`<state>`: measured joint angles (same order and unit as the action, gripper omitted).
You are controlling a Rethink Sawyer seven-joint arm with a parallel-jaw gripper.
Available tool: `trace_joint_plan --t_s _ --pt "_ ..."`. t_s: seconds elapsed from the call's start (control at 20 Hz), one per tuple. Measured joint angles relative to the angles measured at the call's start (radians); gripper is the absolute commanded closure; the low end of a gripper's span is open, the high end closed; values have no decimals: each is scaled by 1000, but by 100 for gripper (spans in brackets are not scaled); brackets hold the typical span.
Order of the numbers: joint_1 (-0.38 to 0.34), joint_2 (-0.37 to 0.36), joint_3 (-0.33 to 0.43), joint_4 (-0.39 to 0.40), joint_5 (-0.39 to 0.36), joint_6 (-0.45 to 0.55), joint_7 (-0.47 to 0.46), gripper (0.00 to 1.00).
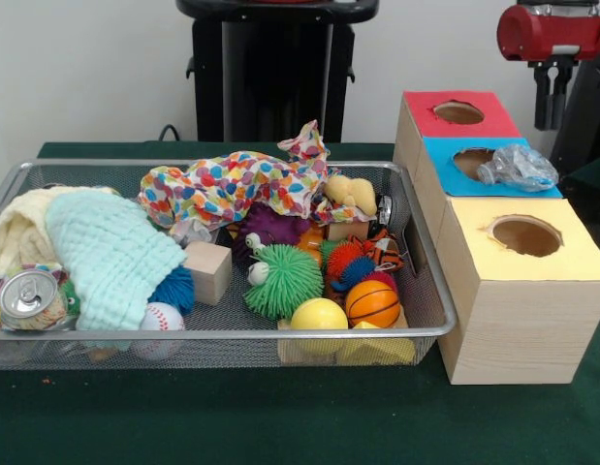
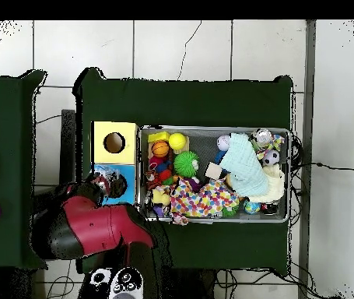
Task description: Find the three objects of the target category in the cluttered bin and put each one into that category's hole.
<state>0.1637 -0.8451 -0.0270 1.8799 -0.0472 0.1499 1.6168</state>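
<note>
Bin (image 1: 416,334) of silver wire mesh with a thick metal rim sits on the dark green table cover (image 1: 280,417), just beside the pale wooden box (image 1: 513,329).

Bin contents, front view: a mint-green waffle cloth (image 1: 110,257) draped over a cream one (image 1: 18,232) at the picture's left; a silver soda can (image 1: 28,295) lying against them, top facing the camera; a baseball (image 1: 162,318) at the near rim. A crumpled polka-dot fabric (image 1: 232,184) spans the far side. Middle and right: a plain wooden block (image 1: 210,271), a green spiky ball with eyes (image 1: 283,281), a purple fuzzy item (image 1: 272,225), a yellow smooth ball (image 1: 319,315), a small basketball (image 1: 372,302), a yellow soft toy (image 1: 350,194). No clear bottle can be made out among the clutter.

One clear, crinkled plastic bottle (image 1: 518,167) lies on the box top, on the blue surround at the edge of the blue hole (image 1: 472,160), partly over its rim and not inside. Red hole (image 1: 458,112) behind it, yellow hole (image 1: 525,235) in front.

Gripper (image 1: 552,97) hangs above and behind the box, clear of the bottle, its dark fingers pointing down with a narrow gap between them and nothing held. In the overhead view the red arm (image 2: 94,226) covers much of the box's red and blue sections.

Room: white wall, black pedestal (image 1: 270,68), pale tiled floor (image 2: 211,47).
</note>
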Motion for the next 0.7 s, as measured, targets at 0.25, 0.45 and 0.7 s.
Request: trace_joint_plan --t_s 0.25,0.45,0.7 --pt "8 45 -20 -11 1 -21 0 100" --pt "20 73 -37 -23 3 -34 0 100" --pt "35 99 -54 -41 7 -36 0 100"
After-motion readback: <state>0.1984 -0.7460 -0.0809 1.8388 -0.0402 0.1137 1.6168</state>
